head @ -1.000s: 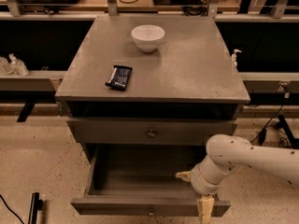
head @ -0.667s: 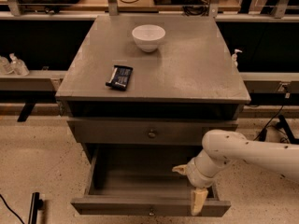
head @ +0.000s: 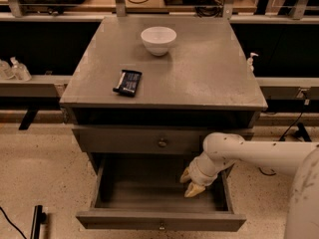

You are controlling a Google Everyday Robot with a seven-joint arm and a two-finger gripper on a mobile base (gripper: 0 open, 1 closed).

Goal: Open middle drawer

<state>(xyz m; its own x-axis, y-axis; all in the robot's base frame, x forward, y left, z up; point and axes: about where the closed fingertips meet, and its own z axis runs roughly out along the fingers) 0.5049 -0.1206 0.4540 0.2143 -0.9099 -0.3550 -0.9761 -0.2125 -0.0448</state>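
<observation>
The middle drawer point(head: 159, 220) stands pulled far out, its bare grey inside showing and its small round knob point(head: 160, 226) on the front. The uppermost drawer point(head: 134, 141) above it is closed, with its knob point(head: 162, 143) visible. The lowest drawer is hidden beneath the open one. My gripper point(head: 191, 183) hangs from the white arm point(head: 249, 153) over the right inside part of the open drawer. Its cream fingertips point(head: 195, 190) are apart and hold nothing, clear of the knob.
On the grey cabinet top point(head: 209, 73) stand a white bowl point(head: 158, 39) at the back and a dark snack packet point(head: 127, 82) at the left. A dark recess runs under the top. A shelf with small bottles point(head: 12, 69) is at the left. Speckled floor surrounds the cabinet.
My gripper has moved from the drawer's front right edge down and to the left, over the drawer's inside. The drawer stays pulled out.
</observation>
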